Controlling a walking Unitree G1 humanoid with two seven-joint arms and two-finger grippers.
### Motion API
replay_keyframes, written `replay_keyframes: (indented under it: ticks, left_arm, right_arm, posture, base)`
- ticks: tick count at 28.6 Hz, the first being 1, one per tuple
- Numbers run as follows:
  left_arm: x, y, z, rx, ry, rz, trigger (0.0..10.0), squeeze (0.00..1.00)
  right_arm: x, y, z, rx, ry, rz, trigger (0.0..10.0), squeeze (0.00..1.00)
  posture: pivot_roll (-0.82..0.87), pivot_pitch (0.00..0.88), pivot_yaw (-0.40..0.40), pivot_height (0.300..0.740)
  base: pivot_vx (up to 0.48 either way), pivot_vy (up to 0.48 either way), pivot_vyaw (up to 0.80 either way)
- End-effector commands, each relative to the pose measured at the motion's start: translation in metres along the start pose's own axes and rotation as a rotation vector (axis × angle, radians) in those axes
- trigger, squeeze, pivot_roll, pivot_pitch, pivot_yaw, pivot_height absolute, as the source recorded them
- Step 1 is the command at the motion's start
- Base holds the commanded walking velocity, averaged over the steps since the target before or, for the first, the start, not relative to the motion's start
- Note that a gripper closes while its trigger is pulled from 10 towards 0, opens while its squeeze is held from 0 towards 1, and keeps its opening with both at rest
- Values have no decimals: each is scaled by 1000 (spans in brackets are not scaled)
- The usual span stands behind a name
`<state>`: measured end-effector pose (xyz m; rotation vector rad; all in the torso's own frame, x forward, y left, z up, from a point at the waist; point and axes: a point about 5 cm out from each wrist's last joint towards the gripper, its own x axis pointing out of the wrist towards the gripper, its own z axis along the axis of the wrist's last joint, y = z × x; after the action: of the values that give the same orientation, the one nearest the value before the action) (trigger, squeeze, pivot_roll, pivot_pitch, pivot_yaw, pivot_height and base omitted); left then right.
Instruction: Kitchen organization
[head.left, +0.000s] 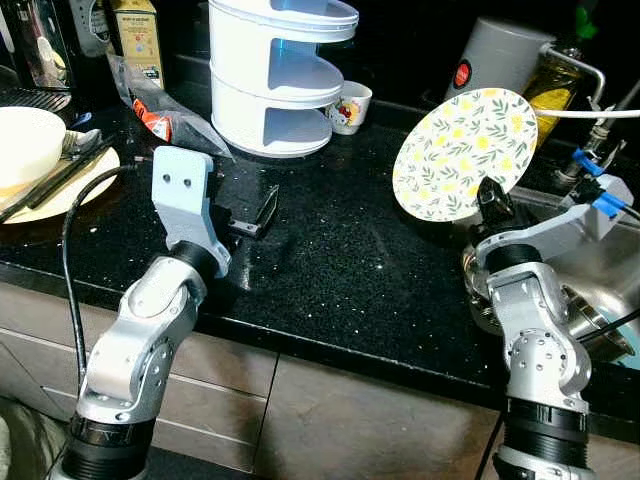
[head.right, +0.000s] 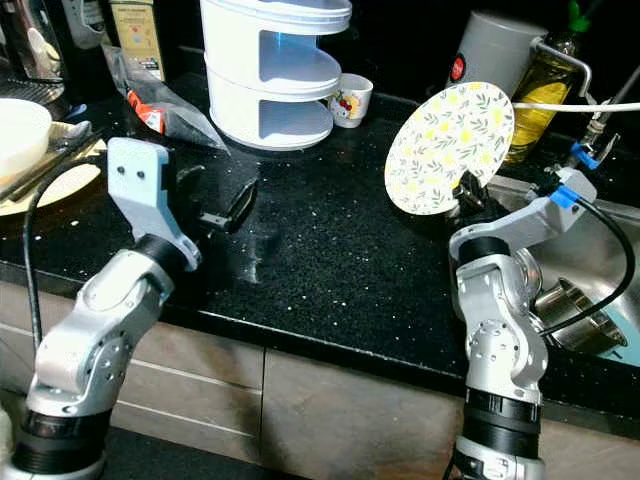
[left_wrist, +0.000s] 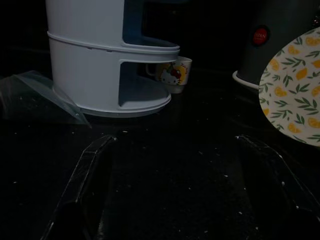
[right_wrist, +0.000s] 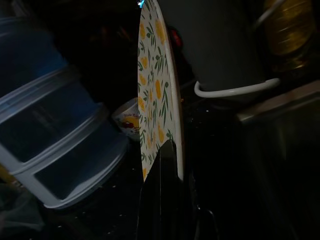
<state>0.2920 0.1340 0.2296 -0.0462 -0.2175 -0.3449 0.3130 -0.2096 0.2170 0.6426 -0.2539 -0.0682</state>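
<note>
A round plate (head.left: 465, 152) with a yellow lemon and green leaf pattern is held upright above the black counter (head.left: 340, 260), by the sink edge. My right gripper (head.left: 490, 200) is shut on the plate's lower rim; the right wrist view shows the plate (right_wrist: 157, 100) edge-on between the fingers (right_wrist: 162, 195). My left gripper (head.left: 250, 215) rests low over the counter, open, with nothing between its fingers (left_wrist: 85, 175). A white three-tier rack (head.left: 275, 75) stands at the back, with a small cartoon mug (head.left: 350, 105) beside it.
A grey kettle (head.left: 500, 55) and an oil bottle (head.left: 555, 85) stand behind the plate. The steel sink (head.left: 590, 280) with a pot lies at the right. At the far left a bowl and chopsticks sit on a plate (head.left: 45, 165). A plastic bag (head.left: 165, 115) lies near the rack.
</note>
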Motion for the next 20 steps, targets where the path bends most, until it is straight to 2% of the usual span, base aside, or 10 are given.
replay_keyframes:
  ticks: [1,15,20]
  left_arm:
    - [1,-4,-5,-2,15,-16,10000,0]
    - [-1,-2,-8,19,31,8,10000,0]
    - [-1,-3,-9,22,36,10,10000,0]
  right_arm:
    - [3,-6,10,-14,-50,-31,10000,0]
    - [6,-12,16,19,-81,-62,10000,0]
    - [8,-14,17,-7,-86,-79,10000,0]
  posture:
    - [86,1,-167,740]
    - [113,1,-167,740]
    - [114,8,-169,740]
  base:
    - [0,0,0]
    - [0,0,0]
    - [0,0,0]
